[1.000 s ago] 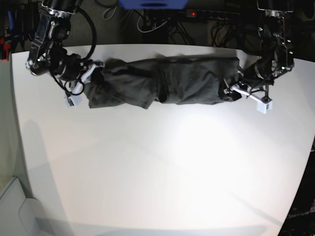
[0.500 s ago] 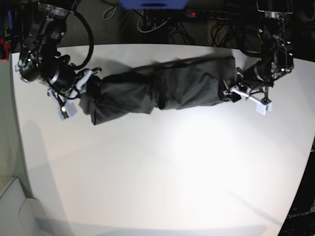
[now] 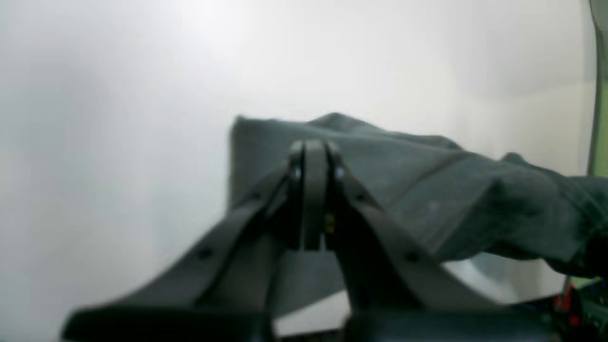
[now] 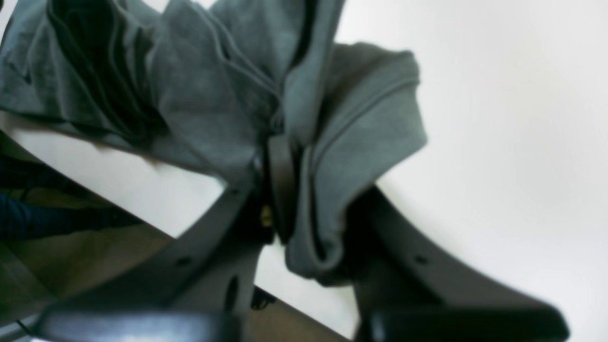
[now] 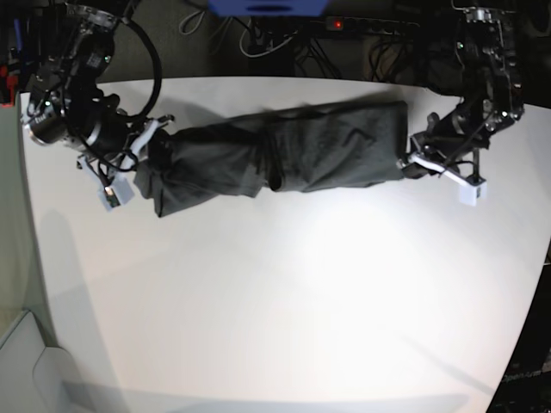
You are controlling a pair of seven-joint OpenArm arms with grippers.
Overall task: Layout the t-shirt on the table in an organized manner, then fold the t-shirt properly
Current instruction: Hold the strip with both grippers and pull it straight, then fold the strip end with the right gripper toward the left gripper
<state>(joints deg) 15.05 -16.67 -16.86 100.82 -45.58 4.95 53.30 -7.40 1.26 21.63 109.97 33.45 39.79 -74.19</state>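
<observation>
The dark grey t-shirt (image 5: 275,159) lies bunched in a long roll across the far part of the white table (image 5: 284,292), between both arms. At the roll's right end my left gripper (image 5: 411,162) is shut. In the left wrist view its tips (image 3: 313,156) meet with no cloth between them, in front of the t-shirt (image 3: 427,190). My right gripper (image 5: 145,153) holds the roll's left end. The right wrist view shows it (image 4: 304,185) shut on a thick fold of the t-shirt (image 4: 199,95), which hangs over one finger above the table (image 4: 498,118).
Black cables and a power strip (image 5: 336,26) run behind the table's far edge, beside a blue object (image 5: 267,7). The table's rounded left edge (image 5: 26,224) lies near my right arm. A pale surface (image 5: 21,361) sits off the lower left corner.
My left gripper has gone from open to shut at the shirt's right end and shifted slightly right. My right arm has pulled the left end outward and nearer, slanting the roll.
</observation>
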